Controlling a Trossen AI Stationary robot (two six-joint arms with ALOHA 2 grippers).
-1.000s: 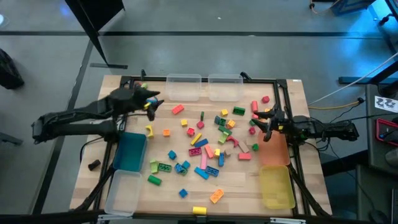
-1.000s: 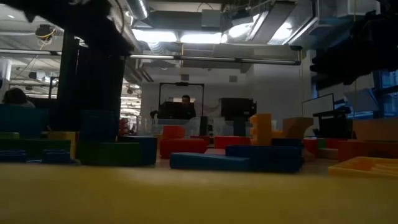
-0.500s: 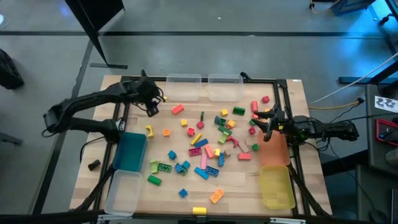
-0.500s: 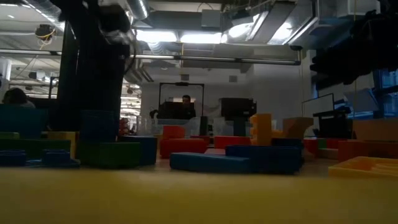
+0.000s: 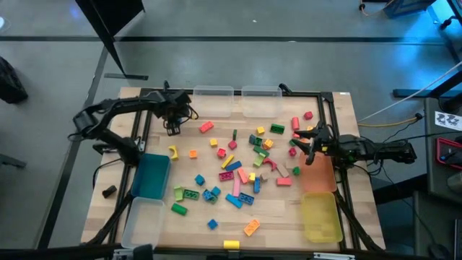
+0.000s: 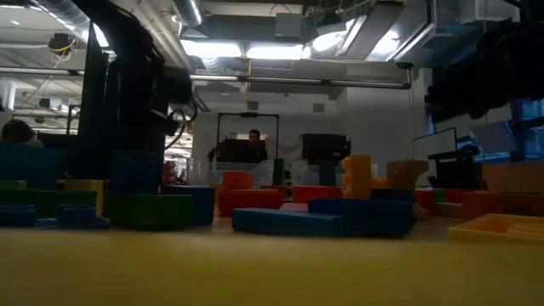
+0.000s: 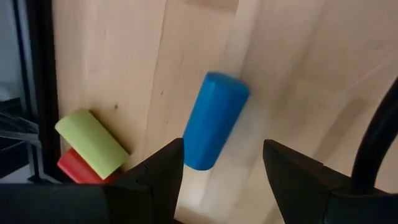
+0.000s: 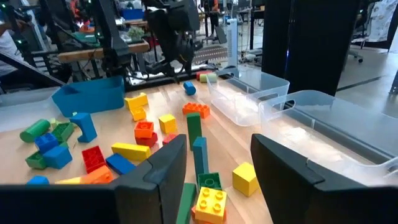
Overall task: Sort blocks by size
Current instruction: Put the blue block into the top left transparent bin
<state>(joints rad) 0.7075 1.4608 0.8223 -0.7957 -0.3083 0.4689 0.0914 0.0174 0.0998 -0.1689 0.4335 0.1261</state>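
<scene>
Left end effector (image 5: pixel 172 128) hangs over the far-left corner of the bench (image 5: pixel 281 217), fingers about half open, nothing gripped. In the left wrist view a blue cylinder (image 7: pixel 214 121) lies flat on the wood right below and just ahead of the fingertips, apart from them and not between them. It looks like the pick target, and the opening suits straddling its round body. Just beyond it to one side, a light-green cylinder (image 7: pixel 93 143) rests partly on top of a red piece (image 7: pixel 78 167), both against the black frame rail (image 7: pixel 37 93). That is tight for a finger, so blue is probably the easier grab.

Right end effector (image 5: pixel 309 146) waits at the right edge of the block pile, beside the orange bin (image 5: pixel 317 177), fingers about half open and empty. A yellow studded brick (image 8: pixel 210 202) and a yellow cube (image 8: pixel 245 177) sit just ahead of it.

Farther out, the main scatter of blocks (image 5: pixel 238 166) covers the middle of the bench, mixed sizes, unsorted. Two clear bins (image 5: pixel 238 101) stand at the far edge near the left end effector. Blue bin (image 5: pixel 151 177), another clear bin (image 5: pixel 143 224) and yellow bin (image 5: pixel 321 217) line the sides. No blocks visible in any bin, so sorting looks barely started.
</scene>
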